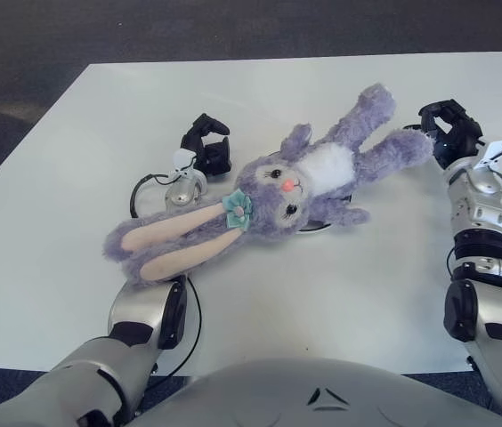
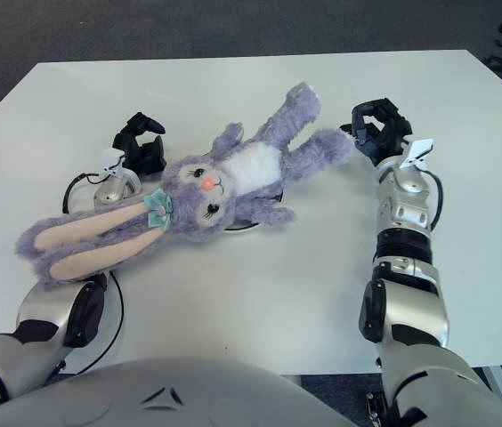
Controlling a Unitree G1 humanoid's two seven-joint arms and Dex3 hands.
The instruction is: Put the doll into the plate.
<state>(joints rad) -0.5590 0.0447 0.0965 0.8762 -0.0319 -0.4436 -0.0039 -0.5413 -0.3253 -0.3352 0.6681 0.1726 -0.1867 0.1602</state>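
The purple bunny doll (image 1: 300, 182) lies face up and slantwise across the middle of the white table (image 1: 73, 249). Its long pink-lined ears (image 1: 175, 240) point to the near left and its legs to the far right. Under its body only a sliver of the plate's rim (image 1: 322, 228) shows; the remainder is covered. My left hand (image 1: 205, 147) sits just left of the doll's head, its dark fingers loosely arched around nothing. Beside the doll's right foot is my right hand (image 1: 448, 132), fingers relaxed and empty.
A black cable loop (image 1: 141, 191) lies by my left wrist, and another curls near my left elbow (image 1: 149, 316). The table's far edge (image 1: 304, 60) borders dark carpet. Bare tabletop stretches along the near right and far left.
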